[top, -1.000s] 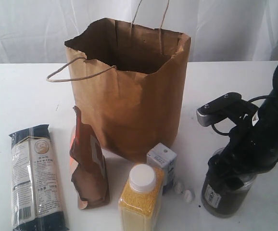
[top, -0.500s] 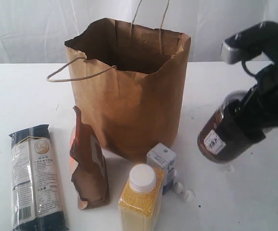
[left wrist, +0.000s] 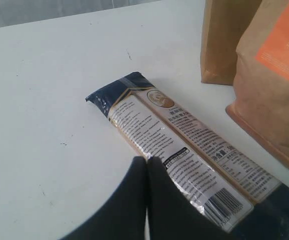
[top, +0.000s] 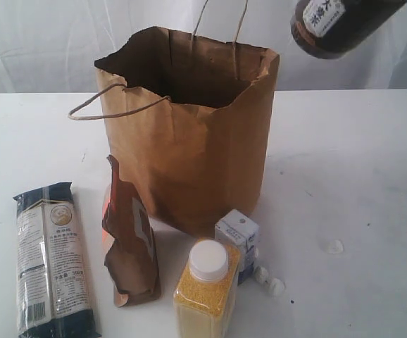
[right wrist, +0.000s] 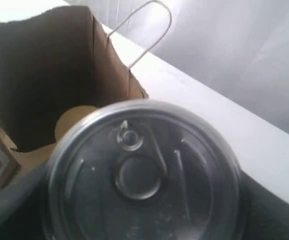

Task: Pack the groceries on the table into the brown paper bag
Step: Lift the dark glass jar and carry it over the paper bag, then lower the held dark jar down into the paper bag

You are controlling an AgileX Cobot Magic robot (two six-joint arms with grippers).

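Observation:
The clear pull-tab can hangs tilted high above the table, just right of the brown paper bag. My right gripper is shut on it; the can's metal lid fills the right wrist view, with the open bag beyond. On the table stay the dark-blue noodle packet, brown-orange pouch, yellow grain bottle and white-blue carton. My left gripper is shut and empty, over the noodle packet's edge.
White crumbs lie beside the carton and one more lies where the can stood. A tan round shape shows inside the bag. One of the bag's cord handles stands up at its back, the other sticks out at its front.
My right gripper has lifted the can off the table's right side, up to the top of the exterior view. The arm has left that view.

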